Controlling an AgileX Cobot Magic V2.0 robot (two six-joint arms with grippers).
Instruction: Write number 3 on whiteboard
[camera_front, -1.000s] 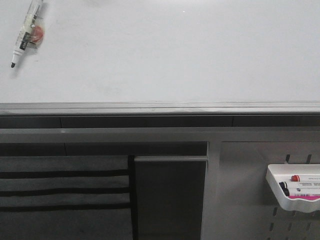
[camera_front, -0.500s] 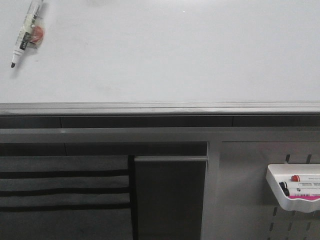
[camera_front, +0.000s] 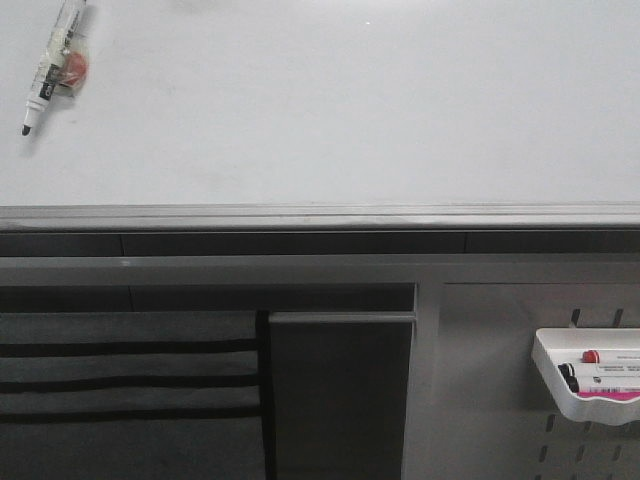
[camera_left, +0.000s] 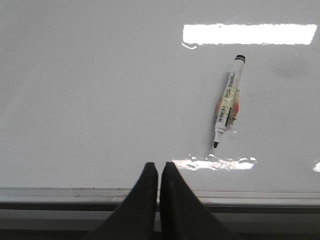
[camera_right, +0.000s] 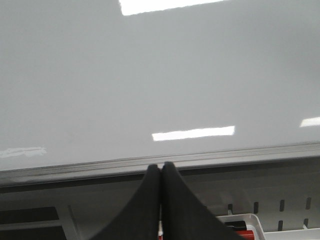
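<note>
Whiteboard (camera_front: 330, 110) blank, uncapped marker (camera_left: 227, 107) lying on it, my left end effector (camera_left: 158, 172) pinched together empty near its rail, my right end effector (camera_right: 160, 172) likewise, marker tray (camera_front: 590, 380) below.

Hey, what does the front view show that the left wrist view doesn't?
Only the front view shows the white marker tray with its markers on the pegboard panel, and the dark cabinet front under the board. Only the left wrist view shows the left gripper, jaws shut and empty, just at the board's grey edge rail. Both share the whiteboard, blank with no number 3 on it, and the uncapped black marker lying on it.
</note>
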